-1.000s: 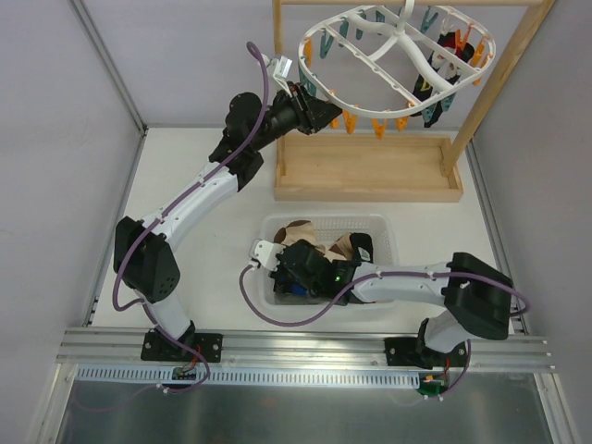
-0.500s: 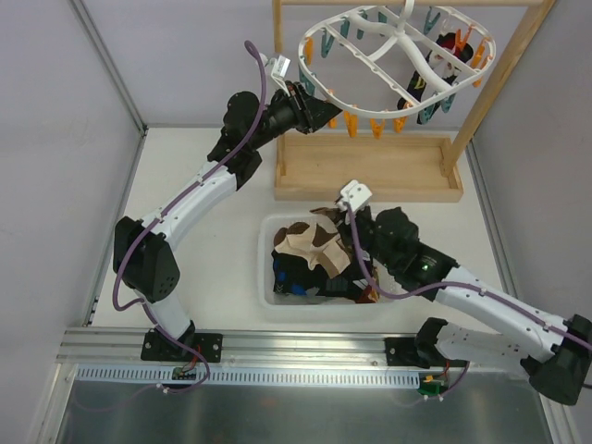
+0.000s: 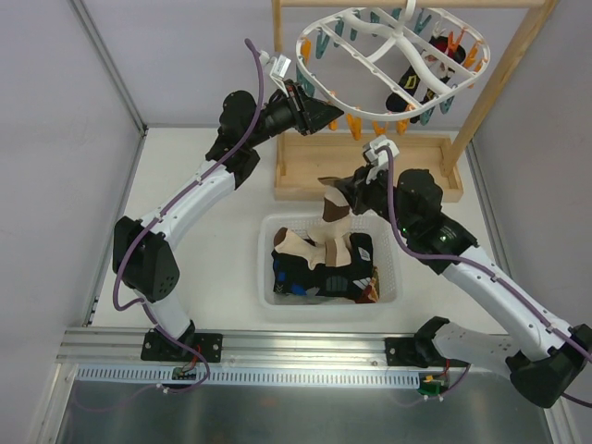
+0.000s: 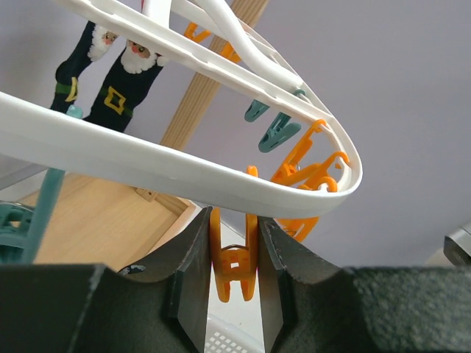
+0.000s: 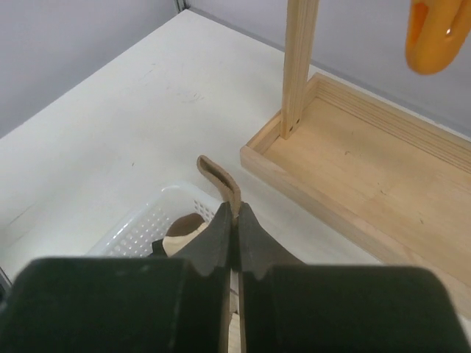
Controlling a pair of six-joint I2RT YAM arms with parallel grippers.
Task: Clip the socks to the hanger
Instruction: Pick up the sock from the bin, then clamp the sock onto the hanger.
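Top external: peg and sock, both clamped

Squeezes an orange peg (image 4: 234, 263) under the hanger (image 4: 147, 158) rim with the left gripper (image 3: 335, 115). Pinches a tan-and-brown sock (image 3: 330, 218) tight in the right gripper (image 3: 346, 196), above the basket (image 3: 392, 264), below the hanger.

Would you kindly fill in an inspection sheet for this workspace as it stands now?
Surface: white table, carrying the basket and the wooden frame.
Job's things: hanger hangs in the wooden frame; dark clipped socks on its right in the top view; loose socks piled in the basket.
Clutter: nothing seen.
Grippers: left gripper closed on an orange peg at the hanger's rim; right gripper shut on a tan sock, held above the basket.
Cables: purple cables follow both arms; no snag seen.
Surroundings: grey walls; metal rail at the near edge.
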